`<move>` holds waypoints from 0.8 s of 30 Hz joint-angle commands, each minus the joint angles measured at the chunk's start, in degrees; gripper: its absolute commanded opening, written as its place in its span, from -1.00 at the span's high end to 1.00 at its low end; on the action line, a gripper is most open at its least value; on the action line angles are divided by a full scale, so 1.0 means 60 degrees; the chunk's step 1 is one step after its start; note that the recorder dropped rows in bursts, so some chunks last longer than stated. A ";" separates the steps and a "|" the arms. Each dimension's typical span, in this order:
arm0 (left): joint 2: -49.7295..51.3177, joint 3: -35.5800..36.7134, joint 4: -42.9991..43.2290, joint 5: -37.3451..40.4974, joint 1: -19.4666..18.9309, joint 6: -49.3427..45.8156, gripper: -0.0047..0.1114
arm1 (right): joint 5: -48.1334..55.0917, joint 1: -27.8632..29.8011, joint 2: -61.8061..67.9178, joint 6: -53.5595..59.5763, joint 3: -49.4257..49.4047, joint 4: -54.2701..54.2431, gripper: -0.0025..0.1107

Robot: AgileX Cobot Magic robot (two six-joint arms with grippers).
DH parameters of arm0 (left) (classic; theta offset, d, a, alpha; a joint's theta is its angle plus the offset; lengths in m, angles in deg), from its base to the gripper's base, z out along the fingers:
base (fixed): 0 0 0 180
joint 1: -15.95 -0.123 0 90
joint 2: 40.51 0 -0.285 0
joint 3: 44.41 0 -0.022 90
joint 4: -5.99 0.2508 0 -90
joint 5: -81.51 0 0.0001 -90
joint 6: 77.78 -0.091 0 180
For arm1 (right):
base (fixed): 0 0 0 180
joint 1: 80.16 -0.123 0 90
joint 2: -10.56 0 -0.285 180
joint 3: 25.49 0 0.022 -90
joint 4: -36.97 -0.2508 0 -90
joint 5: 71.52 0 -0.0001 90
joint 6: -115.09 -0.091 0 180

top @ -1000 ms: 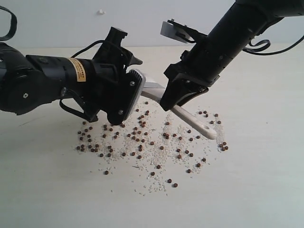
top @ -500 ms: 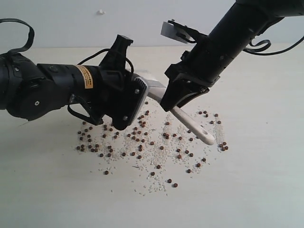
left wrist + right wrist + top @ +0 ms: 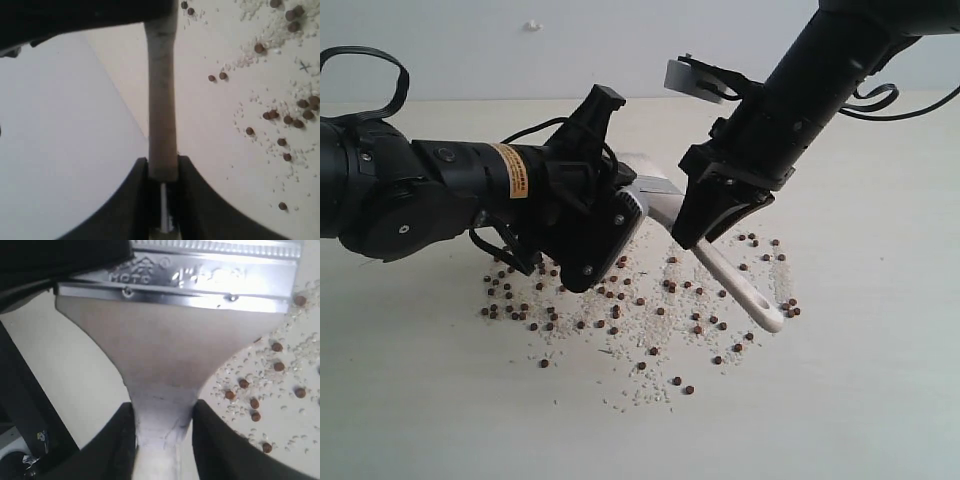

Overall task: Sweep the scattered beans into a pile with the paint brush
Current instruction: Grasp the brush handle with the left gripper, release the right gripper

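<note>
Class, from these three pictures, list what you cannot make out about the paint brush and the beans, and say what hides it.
1. Bristles of the paint brush: in the exterior view they are faint against the pale table; in the right wrist view they are cut off by the edge past the ferrule.
2. Beans lying behind the left gripper: exterior view, its body covers them.
3. Ferrule's stamped lettering: right wrist view, blurred by glare.

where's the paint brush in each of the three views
Exterior view: the wide flat paint brush with silver metal ferrule and cream handle slants across the middle, handle end low right.
Left wrist view: paint brush edge-on, a narrow cream strip up the centre from the left claw.
Right wrist view: paint brush fills the centre, ferrule along the top, handle narrowing into the right claw.
Shared landmark: scattered small round reddish-brown beans.
</note>
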 commanded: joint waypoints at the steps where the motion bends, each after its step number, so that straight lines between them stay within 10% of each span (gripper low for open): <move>1: -0.0014 0.0028 0.0013 -0.0128 0.0181 -0.0108 0.92 | -0.0447 0.0003 -0.0029 -0.0126 0.0084 -0.0585 0.48; 8: -0.0014 0.0028 -0.0120 -0.0128 0.0181 -0.0108 0.92 | -0.0447 0.0003 -0.0029 -0.0145 0.0084 -0.0568 -0.17; 24: -0.0014 0.0028 -0.0201 -0.0111 0.0181 -0.0108 0.92 | -0.1250 0.0003 -0.1322 -0.0733 0.0084 0.1011 -0.18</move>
